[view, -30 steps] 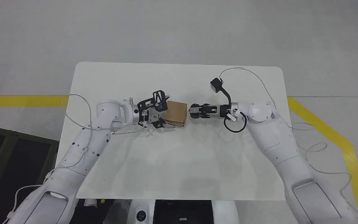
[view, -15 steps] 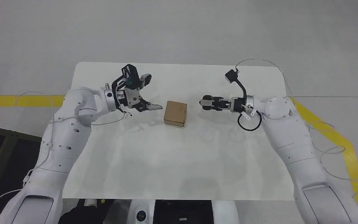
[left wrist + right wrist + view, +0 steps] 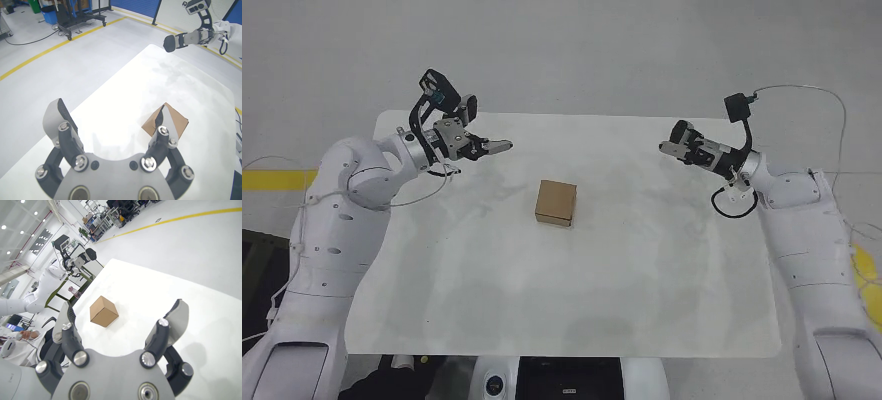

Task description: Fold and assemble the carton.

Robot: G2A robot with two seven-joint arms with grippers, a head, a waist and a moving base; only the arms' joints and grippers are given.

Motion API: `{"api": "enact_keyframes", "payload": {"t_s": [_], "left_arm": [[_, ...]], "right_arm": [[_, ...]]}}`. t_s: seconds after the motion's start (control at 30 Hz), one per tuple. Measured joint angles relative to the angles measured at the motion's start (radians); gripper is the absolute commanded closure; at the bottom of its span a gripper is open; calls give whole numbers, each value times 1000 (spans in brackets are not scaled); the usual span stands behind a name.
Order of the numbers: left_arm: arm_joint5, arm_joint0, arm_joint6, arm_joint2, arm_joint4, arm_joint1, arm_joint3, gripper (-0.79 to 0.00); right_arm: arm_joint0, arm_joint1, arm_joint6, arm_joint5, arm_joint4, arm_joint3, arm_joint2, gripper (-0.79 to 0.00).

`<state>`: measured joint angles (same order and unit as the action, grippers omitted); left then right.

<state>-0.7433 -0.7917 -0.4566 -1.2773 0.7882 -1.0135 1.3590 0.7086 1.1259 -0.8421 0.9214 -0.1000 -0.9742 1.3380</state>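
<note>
Carton [image 3: 556, 203] — a closed brown cardboard cube, seemingly matte — sits on white table [image 3: 642, 280]; both arms' jaws wide.

Mid-face of brown cardboard carton [image 3: 181, 121], well inside the white table [image 3: 189, 75] edges, hidden behind a left gripper [image 3: 111, 104] finger [image 3: 167, 121].

Carton [image 3: 556, 203]: plain brown cardboard, no pattern, one side face shaded darker. Table [image 3: 642, 300]: white, faint grey smudges. Left gripper [image 3: 500, 147] and right gripper [image 3: 670, 146]: silver-grey fingers, black ribbed pads [image 3: 65, 113], black linkages. Floor [image 3: 562, 60]: pale grey; yellow line [image 3: 282, 180] at nine o'clock of the table.
</note>
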Motion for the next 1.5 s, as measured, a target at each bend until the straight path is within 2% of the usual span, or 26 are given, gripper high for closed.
{"api": "enact_keyframes", "payload": {"t_s": [0.3,0.63,1.5], "left_arm": [[41,40,-110,-22,-88,8,-28,-785],[82,144,-246,7,-167,7,-127,-785],[81,146,-248,8,-169,7,-129,-784]], "right_arm": [[15,-40,132,-25,-179,-16,109,-785],[-13,-54,144,-30,-183,4,111,-785],[-12,-54,143,-30,-183,3,111,-785]]}}
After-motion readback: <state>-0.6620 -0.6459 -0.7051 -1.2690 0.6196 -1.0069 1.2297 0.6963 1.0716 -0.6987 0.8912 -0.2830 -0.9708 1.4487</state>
